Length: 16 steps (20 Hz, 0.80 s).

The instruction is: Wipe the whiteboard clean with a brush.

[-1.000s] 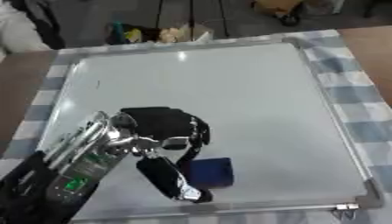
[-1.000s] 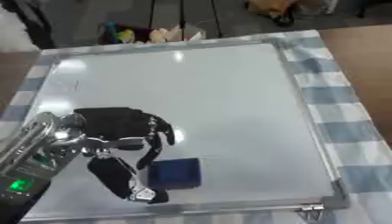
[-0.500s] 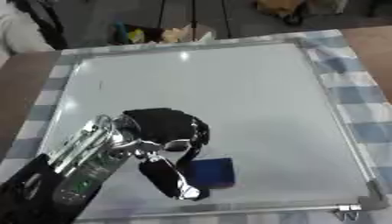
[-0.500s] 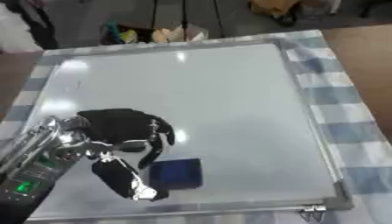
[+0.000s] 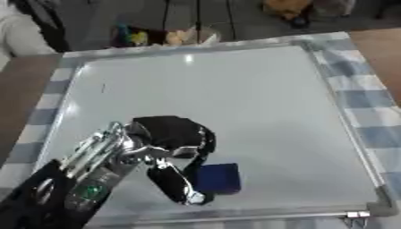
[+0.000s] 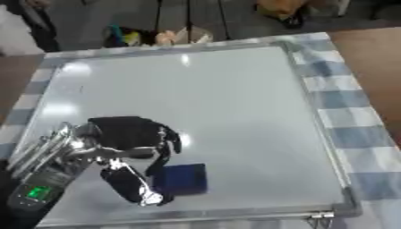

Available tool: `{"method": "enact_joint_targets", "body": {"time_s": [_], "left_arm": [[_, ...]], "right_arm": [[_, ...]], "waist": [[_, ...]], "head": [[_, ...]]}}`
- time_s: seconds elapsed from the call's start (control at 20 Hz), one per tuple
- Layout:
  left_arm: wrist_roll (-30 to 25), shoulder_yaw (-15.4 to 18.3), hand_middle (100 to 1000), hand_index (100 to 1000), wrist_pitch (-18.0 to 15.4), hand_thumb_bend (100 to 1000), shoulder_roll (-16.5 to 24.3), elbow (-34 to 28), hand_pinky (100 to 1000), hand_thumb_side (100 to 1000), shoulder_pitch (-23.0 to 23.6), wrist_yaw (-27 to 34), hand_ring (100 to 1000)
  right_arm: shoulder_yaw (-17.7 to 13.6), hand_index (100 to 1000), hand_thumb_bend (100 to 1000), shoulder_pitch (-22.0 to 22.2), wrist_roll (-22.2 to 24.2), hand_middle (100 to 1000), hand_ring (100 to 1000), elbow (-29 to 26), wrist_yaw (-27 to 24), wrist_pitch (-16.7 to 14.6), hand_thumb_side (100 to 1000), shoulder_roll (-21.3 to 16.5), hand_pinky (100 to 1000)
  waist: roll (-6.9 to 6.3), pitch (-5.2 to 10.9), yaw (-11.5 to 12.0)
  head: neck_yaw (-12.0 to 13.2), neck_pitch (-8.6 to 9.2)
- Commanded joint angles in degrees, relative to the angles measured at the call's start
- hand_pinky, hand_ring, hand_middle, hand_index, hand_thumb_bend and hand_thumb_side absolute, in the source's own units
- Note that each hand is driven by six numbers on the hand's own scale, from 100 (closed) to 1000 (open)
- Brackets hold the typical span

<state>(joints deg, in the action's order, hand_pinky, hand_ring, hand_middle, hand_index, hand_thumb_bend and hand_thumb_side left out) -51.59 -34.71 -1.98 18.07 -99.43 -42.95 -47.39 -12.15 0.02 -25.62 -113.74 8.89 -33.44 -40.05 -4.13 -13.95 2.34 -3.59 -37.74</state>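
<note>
The whiteboard lies flat on a blue and white checked cloth and fills most of both views. A faint dark mark shows near its upper left. A dark blue block-shaped brush rests on the board near the front edge. My left hand, black with silver parts, comes in from the lower left. Its curled fingers meet the brush's upper left corner and its thumb lies along the brush's left side, without pinching it. My right hand shows in neither view.
The checked cloth runs along the board's right side, with brown tabletop beyond it. Bags and small clutter sit past the far edge. A metal fitting sticks out at the board's front right corner.
The hand and brush stay at about the same spot on the board; the thumb has shifted slightly. The whole picture moved a little with the camera.
</note>
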Motion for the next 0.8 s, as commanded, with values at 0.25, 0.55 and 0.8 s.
{"method": "enact_joint_targets", "body": {"time_s": [0.25,0.55,0.8], "left_arm": [[-0.31,0.07,741,377,-0.22,378,0.08,-0.47,763,629,-0.86,-0.12,900],[-0.21,0.03,727,372,-0.2,376,-0.12,-0.24,758,630,-0.76,-0.28,897],[0.46,0.23,730,366,0.88,322,-1.06,0.5,712,599,-0.11,-0.29,867]], "right_arm": [[-0.51,852,100,-0.27,0.53,750,800,-0.85,-0.53,0.19,929,-0.76,741],[-0.41,852,100,-0.26,0.74,749,801,-0.85,-0.33,0.33,930,-0.39,742],[-0.28,853,100,-0.3,1.07,746,802,-0.85,-0.12,0.56,940,-0.07,744]], "waist": [[0.31,0.77,-0.34],[0.36,0.68,-0.43],[0.36,0.52,-0.49]], "head": [[0.65,-1.98],[0.75,-2.2],[0.63,-1.83]]}}
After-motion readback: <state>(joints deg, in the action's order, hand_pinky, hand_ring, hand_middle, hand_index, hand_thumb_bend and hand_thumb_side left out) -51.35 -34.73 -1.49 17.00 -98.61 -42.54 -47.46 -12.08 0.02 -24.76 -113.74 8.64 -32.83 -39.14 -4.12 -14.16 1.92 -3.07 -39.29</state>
